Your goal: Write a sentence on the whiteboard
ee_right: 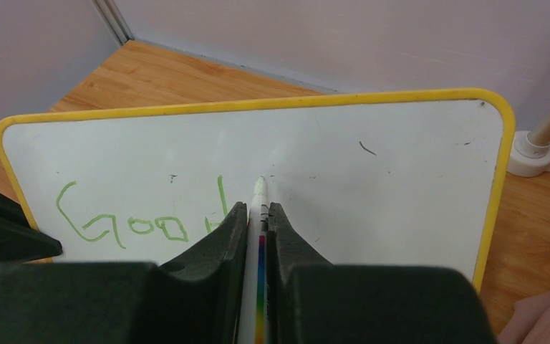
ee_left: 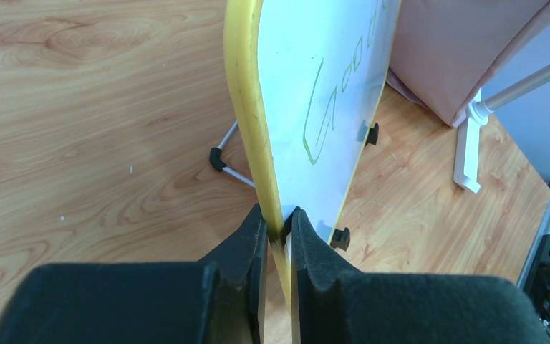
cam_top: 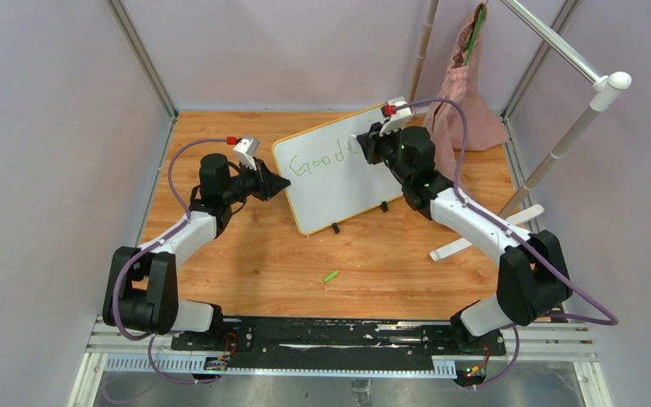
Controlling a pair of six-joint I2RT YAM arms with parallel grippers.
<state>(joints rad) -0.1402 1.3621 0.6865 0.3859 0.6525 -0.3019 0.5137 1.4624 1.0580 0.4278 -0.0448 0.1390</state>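
The whiteboard (cam_top: pixel 339 174) stands tilted on the wooden table, yellow-framed, with green letters "Good" and a further stroke on it. My left gripper (cam_top: pixel 278 184) is shut on its left edge; in the left wrist view the black fingers (ee_left: pixel 258 229) pinch the whiteboard's yellow frame (ee_left: pixel 247 107). My right gripper (cam_top: pixel 371 144) is shut on a white marker (ee_right: pixel 258 215) with a rainbow stripe. Its tip touches the whiteboard (ee_right: pixel 372 186) just right of the last green stroke. The left gripper's fingers (ee_right: pixel 0 236) show at the board's left edge in the right wrist view.
A green marker cap (cam_top: pixel 331 276) lies on the table in front of the board. A pink cloth bag (cam_top: pixel 466 93) and a white pole stand (cam_top: pixel 483 237) are at the back right. Purple walls and metal posts enclose the table.
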